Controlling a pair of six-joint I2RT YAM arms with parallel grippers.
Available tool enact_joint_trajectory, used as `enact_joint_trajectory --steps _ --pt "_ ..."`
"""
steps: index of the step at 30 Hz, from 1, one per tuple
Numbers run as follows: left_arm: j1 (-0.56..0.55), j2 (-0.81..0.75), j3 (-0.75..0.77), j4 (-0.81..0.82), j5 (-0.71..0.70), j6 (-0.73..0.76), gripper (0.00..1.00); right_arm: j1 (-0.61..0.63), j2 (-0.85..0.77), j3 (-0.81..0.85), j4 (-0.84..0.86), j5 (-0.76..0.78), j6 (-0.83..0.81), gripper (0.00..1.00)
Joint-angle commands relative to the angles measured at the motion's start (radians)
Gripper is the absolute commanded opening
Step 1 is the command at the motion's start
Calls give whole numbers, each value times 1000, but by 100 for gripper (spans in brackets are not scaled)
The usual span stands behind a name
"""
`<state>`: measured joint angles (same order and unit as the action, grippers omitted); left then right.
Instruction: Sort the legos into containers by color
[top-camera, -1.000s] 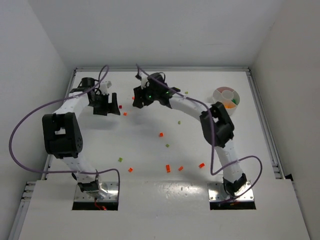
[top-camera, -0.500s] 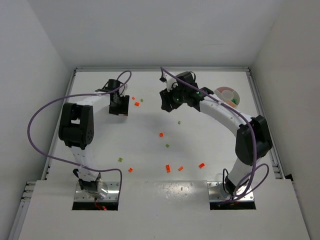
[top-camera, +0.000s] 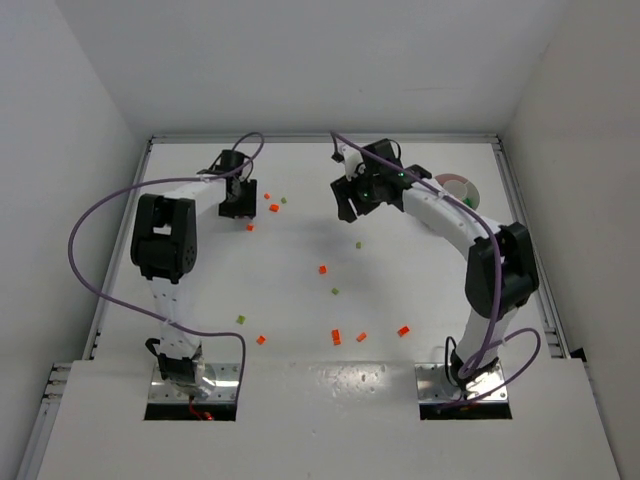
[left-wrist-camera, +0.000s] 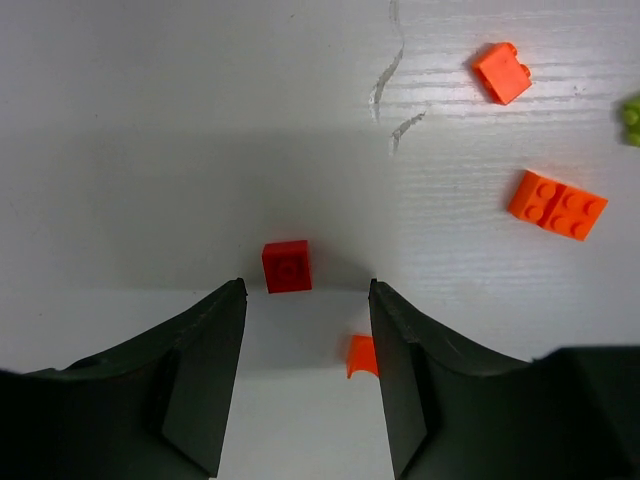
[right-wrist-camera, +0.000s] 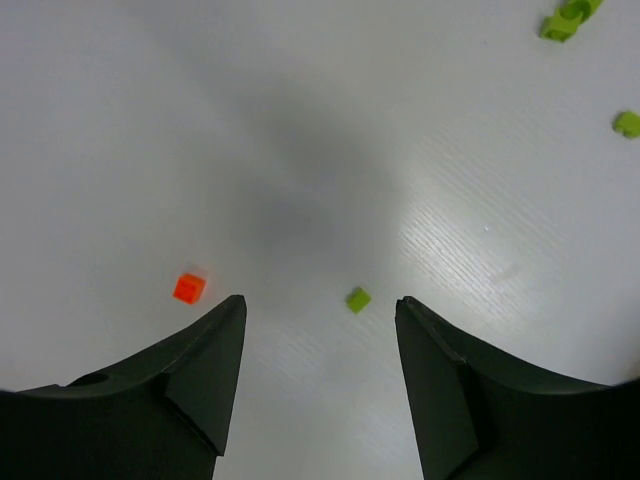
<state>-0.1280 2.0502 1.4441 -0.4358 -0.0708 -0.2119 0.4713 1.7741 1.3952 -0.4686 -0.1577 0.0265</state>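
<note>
Red, orange and green plastic bricks, the legos (top-camera: 322, 269), lie loose and well apart across the white table (top-camera: 280, 300). Each is far smaller than a claw. A loose row of orange and red ones sits along the near middle, with a few green ones among them.

At the far left a small cluster gathers around the left gripper (top-camera: 238, 208). From its wrist camera I see a square red brick (left-wrist-camera: 287, 266) flat on the table just past the fingertips, roughly centred in the gap and touching neither finger. A small orange piece (left-wrist-camera: 362, 356) lies nearer, close against the right finger. Off to the right are an orange double brick (left-wrist-camera: 557, 204), a smaller orange one (left-wrist-camera: 502, 72) beyond it, and a green one cut off by the frame edge. The left claw is spread and pinches nothing.

The right gripper (top-camera: 348, 208) hangs above the far middle, its jaws also spread with nothing between them. Below it, a green brick (right-wrist-camera: 358, 299) and an orange brick (right-wrist-camera: 188, 288) lie on the table.

The round white dish (top-camera: 474, 190) sits at the far right, partly hidden behind the right arm. Some reddish and green colour shows inside, but I cannot tell which compartments hold it.
</note>
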Motion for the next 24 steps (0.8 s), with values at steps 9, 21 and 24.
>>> enact_joint_trajectory --steps 9,21,24 --pt "50 74 102 -4 -9 -4 51 -49 102 122 -156 -158 -39 67" --pt "68 45 47 -14 25 5 41 -49 142 183 -197 -221 -57 59" --pt "68 45 38 -14 34 5 41 -49 162 192 -208 -230 -57 56"
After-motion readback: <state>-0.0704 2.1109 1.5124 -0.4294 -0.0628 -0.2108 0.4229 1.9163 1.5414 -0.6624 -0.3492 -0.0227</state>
